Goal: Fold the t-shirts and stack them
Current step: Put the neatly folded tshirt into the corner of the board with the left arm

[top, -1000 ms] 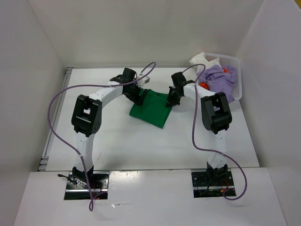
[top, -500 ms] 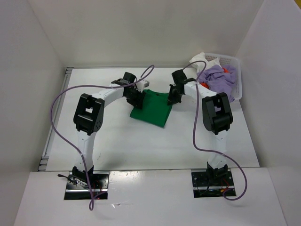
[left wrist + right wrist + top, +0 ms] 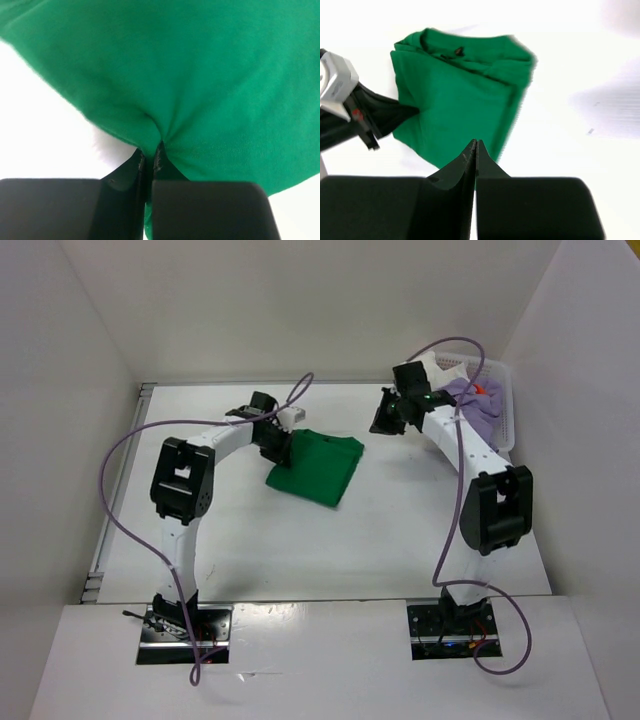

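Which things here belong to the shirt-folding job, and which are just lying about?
Belong to the job:
green t-shirt, lying on the table, its edge pinched by the left end effector
purple t-shirt, white t-shirt and a glimpse of orange-red t-shirt, heaped in the basket

Just there:
the basket itself
the table

T-shirt (image 3: 318, 468) mid table (image 3: 300, 540), basket (image 3: 506, 405) far R, shirts (image 3: 470, 405) in it
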Robot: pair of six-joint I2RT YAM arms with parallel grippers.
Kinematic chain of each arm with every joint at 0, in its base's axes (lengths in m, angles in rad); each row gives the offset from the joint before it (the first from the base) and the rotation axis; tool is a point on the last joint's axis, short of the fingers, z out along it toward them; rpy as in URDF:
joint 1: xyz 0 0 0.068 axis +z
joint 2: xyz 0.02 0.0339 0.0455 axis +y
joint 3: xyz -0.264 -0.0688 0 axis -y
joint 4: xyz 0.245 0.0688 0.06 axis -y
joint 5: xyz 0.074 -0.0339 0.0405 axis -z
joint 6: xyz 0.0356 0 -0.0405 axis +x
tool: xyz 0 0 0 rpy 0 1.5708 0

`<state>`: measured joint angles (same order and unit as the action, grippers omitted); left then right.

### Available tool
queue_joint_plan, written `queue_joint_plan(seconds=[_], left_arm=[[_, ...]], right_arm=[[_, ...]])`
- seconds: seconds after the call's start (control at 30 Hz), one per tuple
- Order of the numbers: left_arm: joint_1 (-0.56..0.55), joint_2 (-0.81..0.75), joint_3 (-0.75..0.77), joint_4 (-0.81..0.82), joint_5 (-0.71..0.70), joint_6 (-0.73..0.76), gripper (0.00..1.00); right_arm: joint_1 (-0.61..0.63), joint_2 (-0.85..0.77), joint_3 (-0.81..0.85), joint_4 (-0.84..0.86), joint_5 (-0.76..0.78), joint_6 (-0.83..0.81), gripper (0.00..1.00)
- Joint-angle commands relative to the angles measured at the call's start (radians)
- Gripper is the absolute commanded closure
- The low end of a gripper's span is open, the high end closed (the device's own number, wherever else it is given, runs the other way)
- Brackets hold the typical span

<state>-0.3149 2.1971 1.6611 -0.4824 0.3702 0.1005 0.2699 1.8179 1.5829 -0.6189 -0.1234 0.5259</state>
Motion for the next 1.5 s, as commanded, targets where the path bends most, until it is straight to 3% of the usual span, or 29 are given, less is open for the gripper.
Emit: queue_joint_plan(seconds=[0.0,0.3,0.6,0.83,1.03,1.33,1.47], left_arm=[[0.14,-0.031,-0.047,-0.05,-0.129,0.03,1.0],[0.381,-0.053,-0.037,0.025,-0.342,0.205,1.0],[0.528,0.099,0.185,0.068,-0.447,0.327,1.0],[0.608,0.237,0.422,0.01,-0.418,0.263,1.0],[0.642,0.305,0.523,0.015,-0.444,0.263,1.0],[0.68,0.571,1.01,-0.192,-0.448,0.263,0.99],[0.689,0.755,1.449,-0.381,-0.436,0.24,0.94]], right_arm=[[-0.02,-0.094,-0.003,-0.062,0.033,-0.021,0.97],[-0.049,-0.154,0.084,-0.168,0.091,-0.087,0.97],[-0.069,-0.109,0.219,-0.288,0.139,-0.121,0.96],[-0.069,-0.089,0.264,-0.329,0.13,-0.092,0.96],[-0.069,-0.08,0.293,-0.367,0.153,-0.083,0.96],[-0.034,-0.006,0.428,-0.469,0.186,-0.083,0.96],[-0.023,0.015,0.453,-0.478,0.186,-0.083,0.91]])
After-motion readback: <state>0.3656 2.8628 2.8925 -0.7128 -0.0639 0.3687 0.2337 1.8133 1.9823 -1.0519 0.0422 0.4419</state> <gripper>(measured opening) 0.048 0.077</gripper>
